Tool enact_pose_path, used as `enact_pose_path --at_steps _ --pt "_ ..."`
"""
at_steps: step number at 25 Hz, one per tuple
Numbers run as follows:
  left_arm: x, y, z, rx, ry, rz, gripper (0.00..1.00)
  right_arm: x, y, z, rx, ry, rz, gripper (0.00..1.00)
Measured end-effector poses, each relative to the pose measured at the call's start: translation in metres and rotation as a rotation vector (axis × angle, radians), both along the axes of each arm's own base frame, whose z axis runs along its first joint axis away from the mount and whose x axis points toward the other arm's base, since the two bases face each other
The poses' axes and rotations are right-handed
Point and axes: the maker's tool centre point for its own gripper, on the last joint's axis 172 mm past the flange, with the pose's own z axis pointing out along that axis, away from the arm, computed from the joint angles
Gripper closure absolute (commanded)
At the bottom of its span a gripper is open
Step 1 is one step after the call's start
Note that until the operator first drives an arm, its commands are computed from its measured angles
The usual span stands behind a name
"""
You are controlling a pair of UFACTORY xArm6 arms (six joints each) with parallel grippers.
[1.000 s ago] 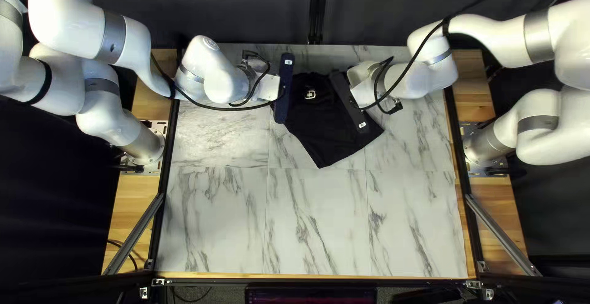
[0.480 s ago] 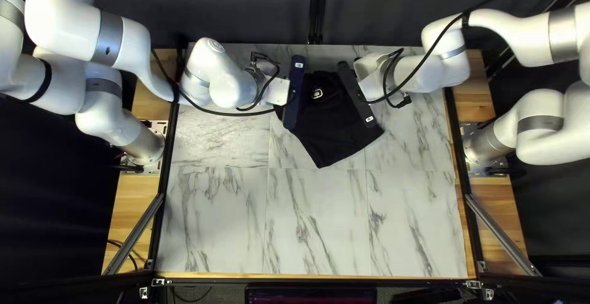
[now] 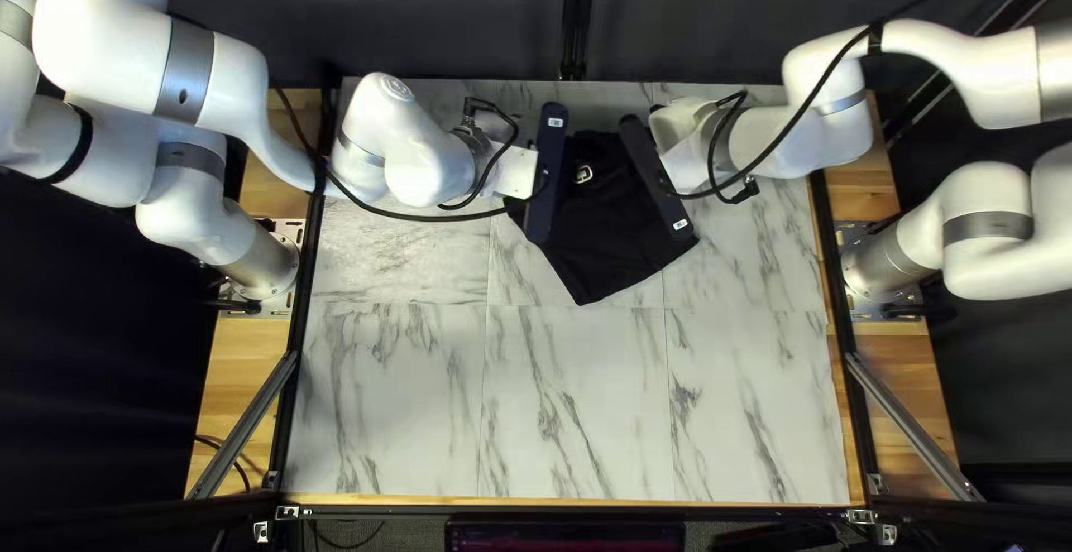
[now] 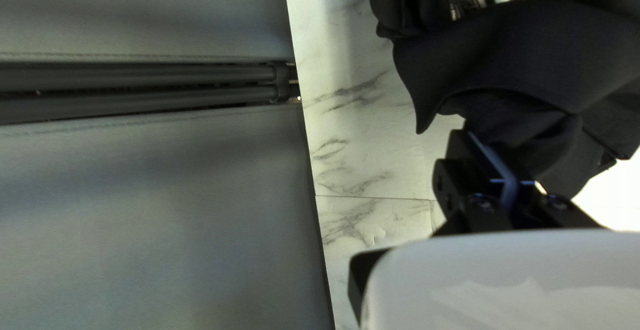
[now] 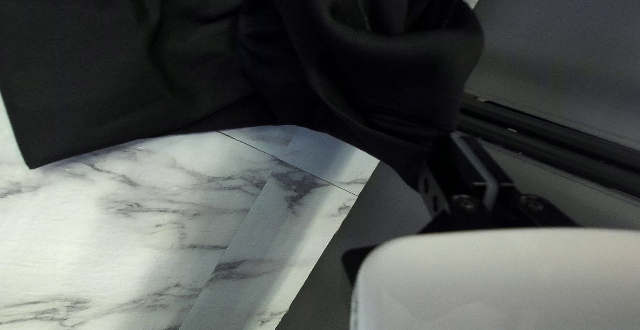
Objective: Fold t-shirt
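Note:
The black t-shirt (image 3: 609, 242) lies folded or bunched on the far half of the table, its lower edge flat and a pale logo showing. My left gripper (image 3: 544, 173) is over its left side, my right gripper (image 3: 657, 178) over its right side; both sets of fingertips are hidden from above. In the left wrist view, dark cloth (image 4: 533, 56) hangs in loose folds down to my left gripper (image 4: 490, 153), shut on it. Raised cloth (image 5: 373, 83) runs to my right gripper (image 5: 457, 153) in the right wrist view, also pinched between the fingers.
Marble-patterned tabletop (image 3: 570, 407) extends from the shirt toward the near edge. A dark curtain (image 3: 447, 16) stands behind the far edge. Black cables loop along both arms, and the two grippers are close together above the cloth.
Both grippers have moved toward the right of the top left view, and the upper part of the shirt with its logo has shifted that way. The lower edge has stayed in place.

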Motion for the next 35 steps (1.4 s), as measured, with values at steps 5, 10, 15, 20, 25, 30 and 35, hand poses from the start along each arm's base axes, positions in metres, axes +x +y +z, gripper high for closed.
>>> enact_pose_path --at_steps 5,10,15,20,25,30,35 --pt "0.009 -0.007 0.013 0.007 -0.012 -0.013 1.00 -0.002 0.003 0.006 -0.007 -0.007 0.002 1.00" --pt "0.015 -0.018 0.017 0.016 -0.020 -0.030 1.00 -0.008 0.010 0.011 -0.015 -0.011 0.002 1.00" --pt "0.024 -0.040 0.012 0.020 -0.020 -0.051 1.00 -0.015 0.020 0.007 -0.015 -0.014 -0.005 1.00" --pt "0.040 -0.067 0.002 0.021 -0.017 -0.083 1.00 -0.021 0.028 0.006 -0.015 -0.017 -0.012 1.00" --pt "0.050 -0.088 -0.013 0.014 -0.007 -0.107 1.00 -0.022 0.039 0.002 -0.013 -0.021 -0.016 1.00" --pt "0.054 -0.106 -0.025 0.006 0.003 -0.122 1.00 -0.024 0.059 -0.011 -0.006 -0.024 -0.016 1.00" --pt "0.055 -0.125 -0.030 0.001 0.008 -0.133 1.00 -0.032 0.082 -0.017 -0.006 -0.022 -0.020 1.00"
